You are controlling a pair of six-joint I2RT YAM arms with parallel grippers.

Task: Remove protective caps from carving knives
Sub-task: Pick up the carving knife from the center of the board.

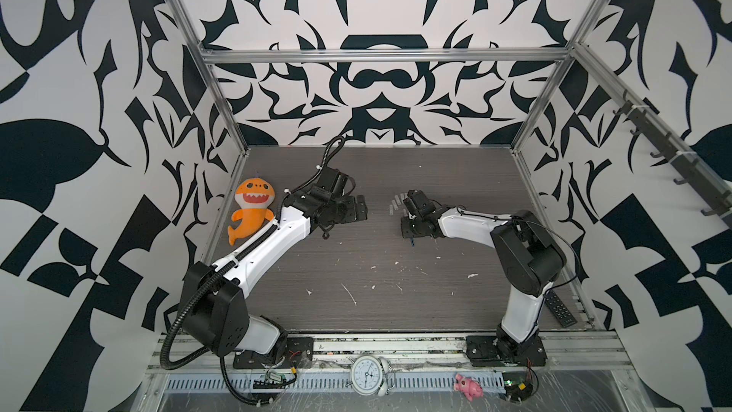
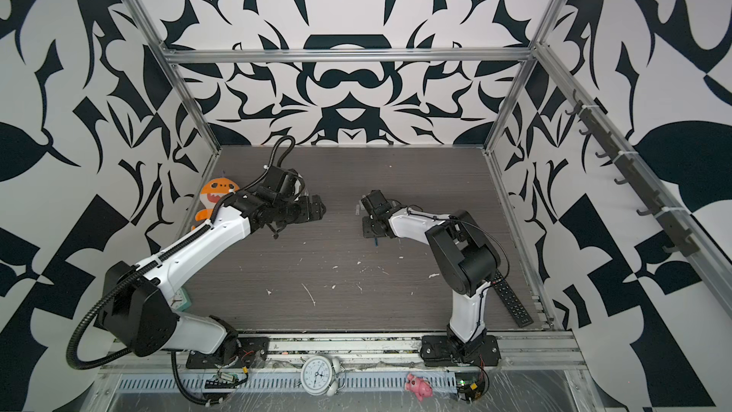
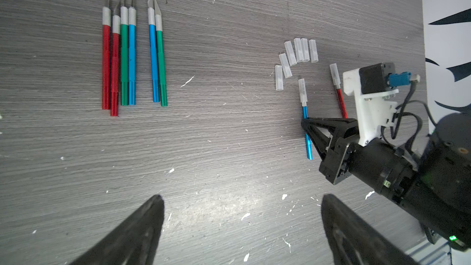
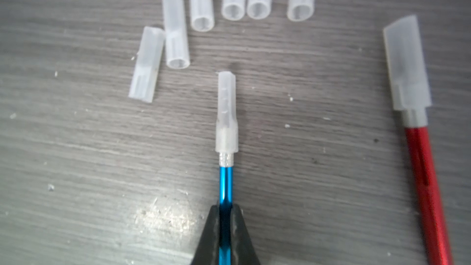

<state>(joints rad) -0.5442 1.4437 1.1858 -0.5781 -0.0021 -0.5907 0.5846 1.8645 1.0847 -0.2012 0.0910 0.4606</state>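
My right gripper (image 4: 225,210) is shut on the handle of a blue carving knife (image 4: 225,182), which lies on the table with its whitish protective cap (image 4: 226,113) on. Beside it lies a red knife (image 4: 423,174), also capped (image 4: 407,67). Several loose caps (image 4: 201,1) lie just beyond the blue knife's tip. In the left wrist view, several uncapped red, green and blue knives (image 3: 132,54) lie in a row apart from the right gripper (image 3: 304,121). My left gripper (image 3: 240,202) hovers open over bare table, holding nothing. In a top view the blue handle's end (image 1: 412,242) pokes out under the right gripper.
An orange shark plush (image 1: 249,208) lies at the table's left edge by the left arm. A black remote control (image 1: 558,307) lies at the front right. An alarm clock (image 1: 368,376) and a pink toy (image 1: 469,386) sit on the front rail. White flecks dot the tabletop.
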